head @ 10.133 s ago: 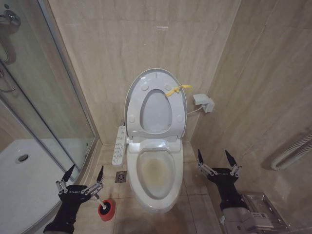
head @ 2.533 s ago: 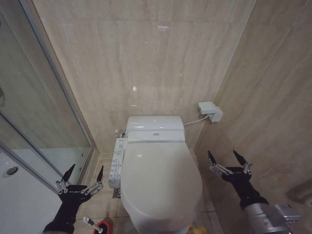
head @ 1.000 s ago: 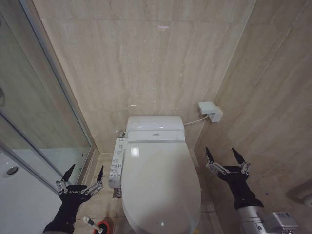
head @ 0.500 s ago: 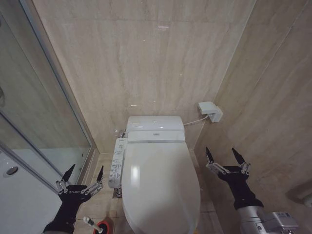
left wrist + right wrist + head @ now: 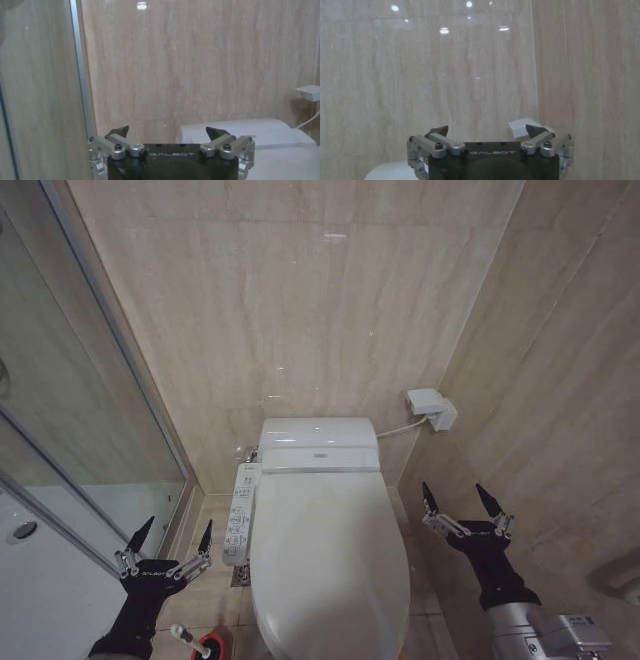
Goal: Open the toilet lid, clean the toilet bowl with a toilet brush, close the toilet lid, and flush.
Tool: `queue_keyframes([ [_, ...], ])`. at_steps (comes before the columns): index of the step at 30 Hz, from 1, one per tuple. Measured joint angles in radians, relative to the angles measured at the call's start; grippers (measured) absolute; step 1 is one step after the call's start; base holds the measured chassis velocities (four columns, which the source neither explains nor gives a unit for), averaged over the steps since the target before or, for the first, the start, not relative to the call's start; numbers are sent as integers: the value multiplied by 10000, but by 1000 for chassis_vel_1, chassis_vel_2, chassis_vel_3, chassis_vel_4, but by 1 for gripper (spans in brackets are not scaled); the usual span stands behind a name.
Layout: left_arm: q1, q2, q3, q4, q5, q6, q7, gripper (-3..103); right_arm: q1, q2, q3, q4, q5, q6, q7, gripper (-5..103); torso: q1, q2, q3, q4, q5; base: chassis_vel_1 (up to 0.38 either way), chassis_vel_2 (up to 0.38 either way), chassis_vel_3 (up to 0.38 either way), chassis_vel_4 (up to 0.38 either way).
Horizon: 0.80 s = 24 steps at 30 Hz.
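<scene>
1. Toilet lid (image 5: 328, 560) lies shut over the bowl, between the two arms.
2. Left gripper (image 5: 169, 537) hovers upright left of the toilet, fingers spread, empty, above the toilet brush (image 5: 185, 637) in its red holder (image 5: 208, 647).
3. Right gripper (image 5: 459, 502) hovers upright by the right wall, fingers spread, empty.

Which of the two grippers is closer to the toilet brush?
The left gripper: the toilet brush in its red holder sits just below it; the right gripper is across the toilet lid.
</scene>
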Motion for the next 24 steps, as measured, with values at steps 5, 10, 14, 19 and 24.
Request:
queue_keyframes([
  [5,0,0,1,0,0,0,0,100,0,0,0,-1,0,0,0,100,0,0,0,0,0,0,0,0,0],
  [10,0,0,0,0,0,0,0,100,0,0,0,-1,-1,0,0,100,0,0,0,0,0,0,0,0,0],
  [14,0,0,0,0,0,0,0,100,0,0,0,-1,-1,0,0,100,0,0,0,0,0,0,0,0,0],
  [19,0,0,0,0,0,0,0,100,0,0,0,-1,-1,0,0,100,0,0,0,0,0,0,0,0,0],
  [24,0,0,0,1,0,0,0,100,0,0,0,-1,-1,0,0,100,0,0,0,0,0,0,0,0,0],
])
